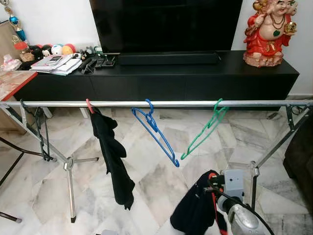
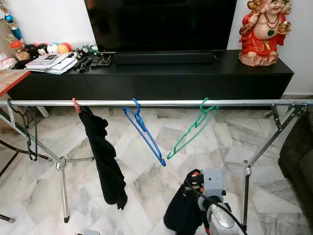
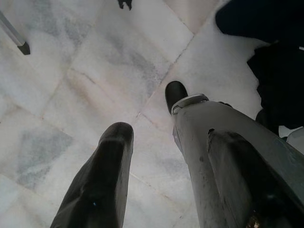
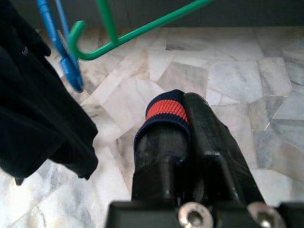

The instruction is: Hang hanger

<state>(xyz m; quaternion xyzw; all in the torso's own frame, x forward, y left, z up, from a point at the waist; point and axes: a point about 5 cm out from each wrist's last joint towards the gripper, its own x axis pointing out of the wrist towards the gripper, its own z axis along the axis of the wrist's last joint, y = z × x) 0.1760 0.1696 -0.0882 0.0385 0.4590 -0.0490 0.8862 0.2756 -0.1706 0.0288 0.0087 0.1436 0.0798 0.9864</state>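
Right wrist view has the right gripper (image 4: 183,114) clamped on a dark garment (image 1: 195,210) with a red-banded cuff, held low below the rail. Left gripper (image 3: 145,126) hangs spread apart above the marble floor (image 3: 85,71). Farther off, the metal rail (image 1: 161,104) carries a black garment on a red hanger (image 1: 89,105), a bare blue hanger (image 1: 154,129) and a bare green hanger (image 1: 205,128). Behind stands a black TV console (image 1: 195,78).

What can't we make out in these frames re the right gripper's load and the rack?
- Right gripper: shut on dark garment; whether a hanger is inside is hidden by fabric in both eye views.
- Red hanger: only its hook shows; the black garment covers the rest.
- Drying rack rail: ends cut off by frame edges.
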